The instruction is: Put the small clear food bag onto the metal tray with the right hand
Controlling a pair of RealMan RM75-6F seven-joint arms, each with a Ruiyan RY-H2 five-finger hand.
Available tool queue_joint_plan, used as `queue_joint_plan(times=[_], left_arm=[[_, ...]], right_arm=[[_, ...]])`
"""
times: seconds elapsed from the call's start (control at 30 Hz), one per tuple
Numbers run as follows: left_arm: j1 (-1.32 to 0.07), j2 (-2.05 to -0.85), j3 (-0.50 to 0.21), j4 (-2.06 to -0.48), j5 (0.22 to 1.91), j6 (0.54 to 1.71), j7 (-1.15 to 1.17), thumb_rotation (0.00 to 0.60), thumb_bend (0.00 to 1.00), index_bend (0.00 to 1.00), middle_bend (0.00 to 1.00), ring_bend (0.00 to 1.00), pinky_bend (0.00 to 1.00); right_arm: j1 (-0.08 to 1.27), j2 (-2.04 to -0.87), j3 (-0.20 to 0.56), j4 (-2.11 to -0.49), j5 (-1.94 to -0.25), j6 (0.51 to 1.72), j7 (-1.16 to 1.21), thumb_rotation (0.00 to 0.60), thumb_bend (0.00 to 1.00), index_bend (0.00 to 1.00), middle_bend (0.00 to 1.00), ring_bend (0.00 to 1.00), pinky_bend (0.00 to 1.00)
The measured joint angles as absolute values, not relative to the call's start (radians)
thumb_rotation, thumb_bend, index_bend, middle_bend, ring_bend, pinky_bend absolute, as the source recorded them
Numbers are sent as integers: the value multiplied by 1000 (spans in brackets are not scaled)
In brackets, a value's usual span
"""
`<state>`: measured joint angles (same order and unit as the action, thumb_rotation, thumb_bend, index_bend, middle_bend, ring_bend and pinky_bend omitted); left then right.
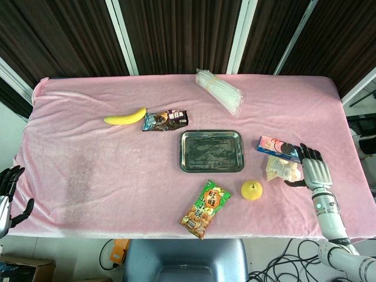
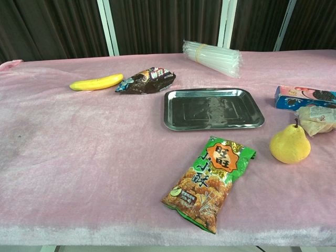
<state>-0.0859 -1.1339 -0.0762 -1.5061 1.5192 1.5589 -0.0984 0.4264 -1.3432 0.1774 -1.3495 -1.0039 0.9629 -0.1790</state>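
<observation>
The small clear food bag [image 1: 279, 168] [image 2: 318, 119] lies on the pink cloth right of the metal tray [image 1: 211, 151] [image 2: 212, 108], which holds nothing. My right hand [image 1: 312, 167] hovers just right of the bag with fingers spread and nothing in it; its thumb reaches toward the bag's edge. At the table's left edge my left hand [image 1: 8, 192] hangs open. Neither hand shows in the chest view.
A blue and pink cookie box [image 1: 278, 147] lies just behind the bag. A yellow pear [image 1: 251, 190] and a green snack packet [image 1: 204, 209] lie in front of the tray. Behind it are a banana [image 1: 124, 117], a dark snack bag [image 1: 165, 120] and clear straws [image 1: 220, 90].
</observation>
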Motion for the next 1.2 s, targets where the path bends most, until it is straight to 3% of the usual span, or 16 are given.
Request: queue_joint_plan(times=[0.43,0.67,0.83,0.9,1.07,1.2], left_arm=[[-85,-1132,-75,-1509,1518,1557,-101,600,413,109,86,66,345],[-81,-1129,-77,-1509,1516,1566,-114,600,412,109,86,66,345],[-77,-1127,-79,-1506,1516,1574,-125,600,412,109,86,66,344],[-76,-1127,-80,-1504,1515,1576,-130,600,412,109,86,66,344],[-72,-1125,-81,-1501,1515,1583,-142,600,413,109,86,66,345],[-71,-1124,-83,-1500,1514,1585,-147,600,413,110,86,66,344]], right_arm=[[428,-1351,167,-1339,-1028,963,-160,600,50,0,0,0,160],[447,-1391,161,-1284,-1051,942,-149,600,50,0,1,10,221],[478,-1449,158,-1199,-1088,906,-116,600,50,51,141,188,361],[487,-1473,155,-1171,-1111,903,-109,600,52,140,214,285,446],[490,-1495,148,-1156,-1121,918,-133,600,65,307,313,412,563],[489,-1505,148,-1155,-1102,927,-183,600,152,405,384,487,623]])
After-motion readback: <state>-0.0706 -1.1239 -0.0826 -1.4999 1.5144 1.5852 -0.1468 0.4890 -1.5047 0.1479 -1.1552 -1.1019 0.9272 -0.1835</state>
